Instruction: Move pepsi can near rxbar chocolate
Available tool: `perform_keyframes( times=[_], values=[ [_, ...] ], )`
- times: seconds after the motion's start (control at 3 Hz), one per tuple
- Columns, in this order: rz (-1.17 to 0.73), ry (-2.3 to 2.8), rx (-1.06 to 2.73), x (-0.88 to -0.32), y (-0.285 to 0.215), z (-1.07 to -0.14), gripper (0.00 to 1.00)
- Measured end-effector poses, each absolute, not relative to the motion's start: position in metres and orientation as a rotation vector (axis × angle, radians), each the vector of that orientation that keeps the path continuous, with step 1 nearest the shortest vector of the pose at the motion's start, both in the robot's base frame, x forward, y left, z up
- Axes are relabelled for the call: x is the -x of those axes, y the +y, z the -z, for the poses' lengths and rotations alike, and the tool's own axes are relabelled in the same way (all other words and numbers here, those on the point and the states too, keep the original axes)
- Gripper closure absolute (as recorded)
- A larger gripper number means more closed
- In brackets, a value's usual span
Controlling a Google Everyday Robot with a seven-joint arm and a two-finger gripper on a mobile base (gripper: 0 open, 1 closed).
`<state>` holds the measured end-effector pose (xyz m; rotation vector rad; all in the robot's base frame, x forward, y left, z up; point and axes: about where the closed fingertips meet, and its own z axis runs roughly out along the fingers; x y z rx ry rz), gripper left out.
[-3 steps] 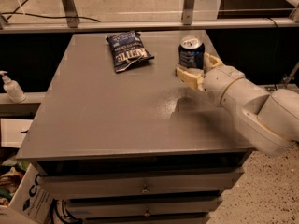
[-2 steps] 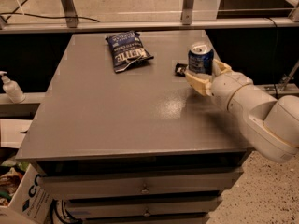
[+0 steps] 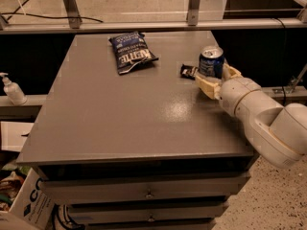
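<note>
The pepsi can (image 3: 211, 60) is a dark blue can with a silver top, upright at the right side of the grey table (image 3: 120, 119). My gripper (image 3: 215, 75) comes in from the right and is shut on the can's lower part, one cream finger on each side. The rxbar chocolate (image 3: 188, 71), a small black wrapper, lies flat on the table just left of the can, nearly touching it. I cannot tell whether the can rests on the table or hangs just above it.
A dark blue crinkled chip bag (image 3: 132, 57) lies at the table's back middle. A white pump bottle (image 3: 12, 90) stands on a ledge off the left edge. Metal rails (image 3: 144, 27) run behind the table. Drawers (image 3: 148, 193) sit under the top.
My gripper has carried the pepsi can a little to the right and toward the front. The rxbar chocolate, hidden before, now shows just left of the can.
</note>
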<state>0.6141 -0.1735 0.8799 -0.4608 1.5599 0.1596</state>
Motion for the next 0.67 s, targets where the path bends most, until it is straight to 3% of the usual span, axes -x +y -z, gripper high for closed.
perform_keyframes(
  times=[0.67],
  values=[
    [-0.164, 1.557, 0.44, -0.6298, -0.1648, -0.8769, 0.59]
  ],
)
